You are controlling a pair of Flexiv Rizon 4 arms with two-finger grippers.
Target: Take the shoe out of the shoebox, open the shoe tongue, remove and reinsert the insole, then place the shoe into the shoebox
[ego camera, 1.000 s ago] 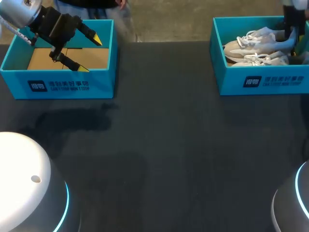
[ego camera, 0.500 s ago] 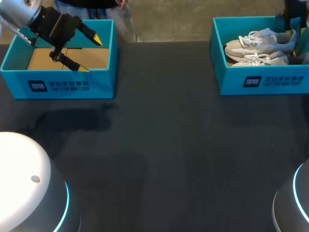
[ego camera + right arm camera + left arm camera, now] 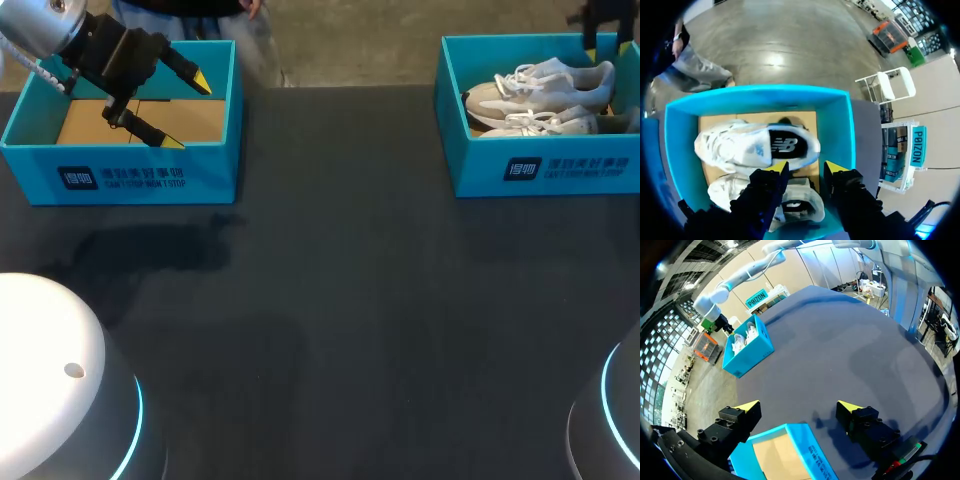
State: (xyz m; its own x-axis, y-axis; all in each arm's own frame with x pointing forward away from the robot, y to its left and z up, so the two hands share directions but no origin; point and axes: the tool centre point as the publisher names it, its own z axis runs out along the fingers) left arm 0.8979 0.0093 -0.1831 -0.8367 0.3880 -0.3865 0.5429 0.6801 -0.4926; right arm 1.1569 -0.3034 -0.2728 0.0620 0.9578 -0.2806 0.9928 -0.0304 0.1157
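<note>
Counter (image 3: 330, 320): dark, spanning the frame. Shoebox (image 3: 545, 165), upper right: holds two pale shoes (image 3: 540, 85) lying side by side (a scene fitting either shoes awaiting removal or shoes returned after the insole work). Second box (image 3: 120, 165), upper left: bare cardboard floor. Right pincer (image 3: 802, 167): above the shoes, fingers parted, gripping nothing. Left pincer (image 3: 185, 105): over the second box, spread wide, holding nothing.

Even overhead light leaves soft shadows on the dark table (image 3: 330, 300) (wrist views bend strongly at their edges).
</note>
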